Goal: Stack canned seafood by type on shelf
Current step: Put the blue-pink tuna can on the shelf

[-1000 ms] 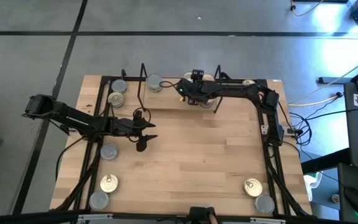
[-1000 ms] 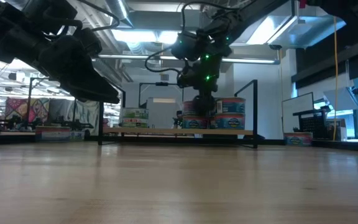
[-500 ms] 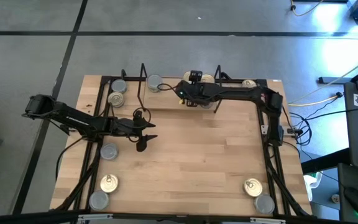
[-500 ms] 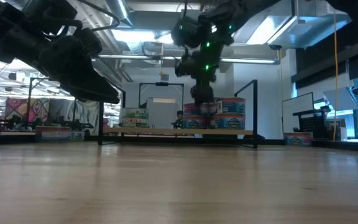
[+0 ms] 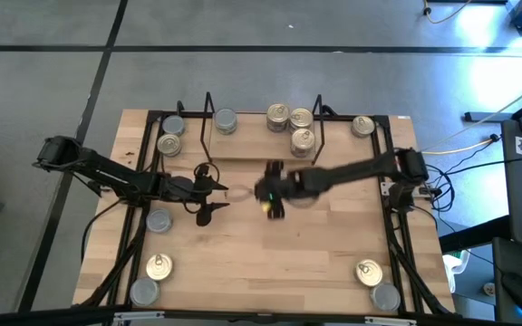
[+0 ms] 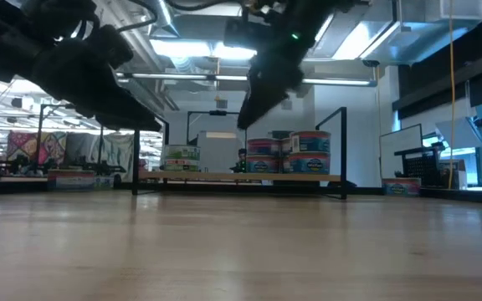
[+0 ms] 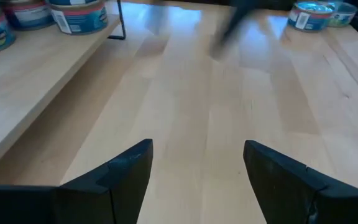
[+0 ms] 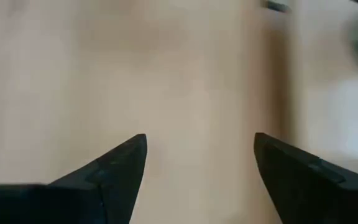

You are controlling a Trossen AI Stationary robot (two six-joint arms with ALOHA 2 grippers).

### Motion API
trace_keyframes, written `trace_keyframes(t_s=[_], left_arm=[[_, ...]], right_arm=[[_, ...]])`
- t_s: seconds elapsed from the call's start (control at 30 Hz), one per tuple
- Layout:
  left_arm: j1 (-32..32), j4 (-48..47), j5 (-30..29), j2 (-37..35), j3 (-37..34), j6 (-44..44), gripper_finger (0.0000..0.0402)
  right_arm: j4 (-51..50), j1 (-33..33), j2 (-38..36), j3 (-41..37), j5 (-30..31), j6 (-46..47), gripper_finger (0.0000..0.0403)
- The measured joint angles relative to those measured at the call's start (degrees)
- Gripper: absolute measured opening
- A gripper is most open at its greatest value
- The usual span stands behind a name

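Observation:
The shelf (image 5: 261, 149), a black wire rack on a light wood base, stands at the table's far middle. On it rest a silver-lidded tin (image 5: 225, 120) and three gold-lidded tins (image 5: 301, 118); in the low view they show as stacked tins (image 6: 289, 155). My right gripper (image 5: 261, 193) hangs open and empty over the table's middle, in front of the shelf (image 8: 201, 149). My left gripper (image 5: 220, 193) stands open and empty just left of it, above bare wood (image 7: 197, 155).
Loose tins lie along the left rail (image 5: 169, 145), (image 5: 159, 220), (image 5: 159, 266), at the far right corner (image 5: 362, 126) and at the near right corner (image 5: 368, 272). Black rails (image 5: 397, 244) edge the table. Bare wood spreads across the near middle (image 5: 279, 263).
My right gripper has swung away from the tins on the shelf toward the table's near edge and middle, ending close to my left gripper, still open and empty. The tins on the shelf have stayed where they were.

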Motion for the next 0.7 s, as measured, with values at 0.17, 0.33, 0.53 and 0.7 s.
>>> trace_keyframes(t_s=[0.17,0.33,0.53,0.7], left_arm=[[0.7,-0.49,0.0,-0.08,1.44,1.79,0.0253],[-1.3,-28.07,0.04,0.64,13.33,-1.51,0.0253],[-6.67,-53.4,1.35,4.37,25.94,-9.12,0.0253],[-11.82,-61.52,3.42,7.66,30.61,-12.32,0.0253]], right_arm=[[18.78,6.24,0.06,-11.02,-0.81,0.07,0.0293],[34.47,9.71,0.06,-20.76,-0.57,4.38,0.0293],[47.85,10.4,0.09,-27.87,-0.71,8.19,0.0293],[49.07,10.42,0.11,-28.72,-3.45,10.23,0.0293]])
